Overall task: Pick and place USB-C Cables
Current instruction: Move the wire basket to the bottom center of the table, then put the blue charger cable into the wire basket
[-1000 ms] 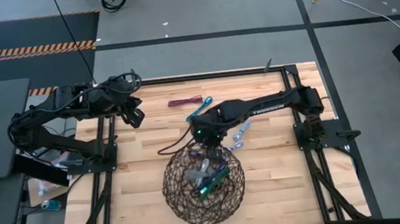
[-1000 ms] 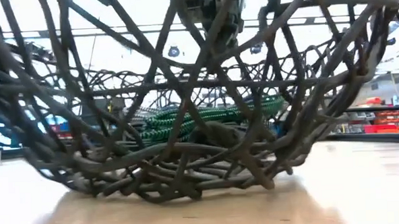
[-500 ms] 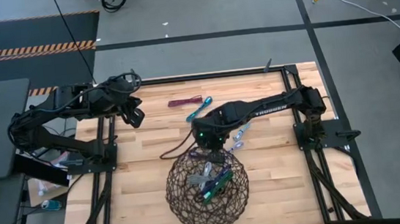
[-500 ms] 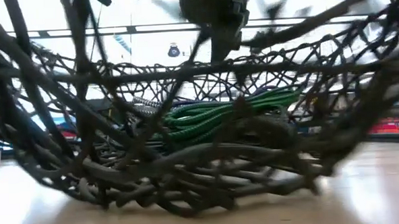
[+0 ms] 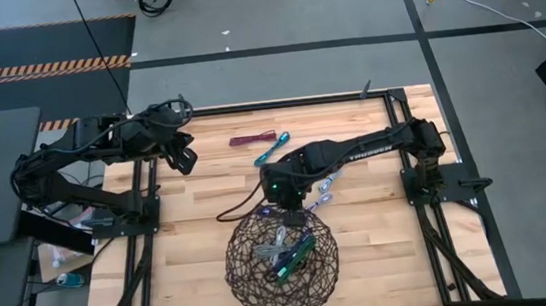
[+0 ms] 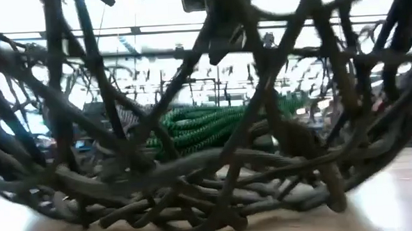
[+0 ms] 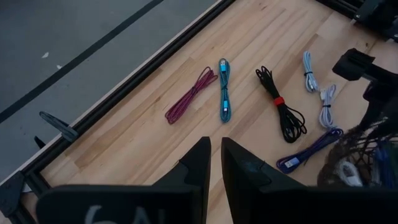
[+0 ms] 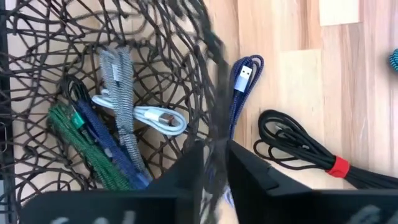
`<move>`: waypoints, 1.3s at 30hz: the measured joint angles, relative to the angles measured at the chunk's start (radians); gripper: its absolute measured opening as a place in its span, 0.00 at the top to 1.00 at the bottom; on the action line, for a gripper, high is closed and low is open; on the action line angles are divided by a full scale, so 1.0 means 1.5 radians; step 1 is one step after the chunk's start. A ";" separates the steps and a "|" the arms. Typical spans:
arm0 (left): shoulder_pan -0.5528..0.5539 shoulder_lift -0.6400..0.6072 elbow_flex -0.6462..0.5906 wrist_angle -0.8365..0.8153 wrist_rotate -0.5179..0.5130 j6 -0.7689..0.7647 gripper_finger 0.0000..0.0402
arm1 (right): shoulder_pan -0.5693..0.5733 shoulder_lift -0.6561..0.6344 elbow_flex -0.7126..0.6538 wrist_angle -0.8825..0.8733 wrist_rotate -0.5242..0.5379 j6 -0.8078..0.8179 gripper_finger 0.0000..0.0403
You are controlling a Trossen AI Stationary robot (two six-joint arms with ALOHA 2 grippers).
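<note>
Presently: right gripper (image 5: 292, 209) at basket (image 5: 250, 276) rim.
Fingers straddle the rim wire, barely parted. Left gripper (image 7: 214, 163) nearly closed, empty. Arm lettering reads "TROSSEN"; cables (image 8: 118, 124) unlabelled.

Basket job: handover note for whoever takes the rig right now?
Left end effector: shut, empty, parked by the table's left edge.
Right end effector: at the basket rim, on the side nearest the loose cables.
Done: green cable, grey cable, white cable and blue cable lie in the basket.
Left: maroon cable, teal cable, black cable, two pale cables and purple cable on the table, the purple one beside the basket.
</note>
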 joint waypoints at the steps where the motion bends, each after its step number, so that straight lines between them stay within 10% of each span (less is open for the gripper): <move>1: 0.000 0.000 0.000 0.000 0.000 0.000 0.89 | 0.001 0.000 0.000 0.001 0.006 0.000 0.79; 20: 0.000 0.004 0.000 0.028 0.000 0.023 0.89 | -0.042 -0.038 0.025 -0.105 0.135 -0.018 0.66; 39: 0.083 0.216 0.000 0.135 0.035 0.173 0.85 | -0.092 -0.367 0.026 -0.222 0.394 0.171 0.66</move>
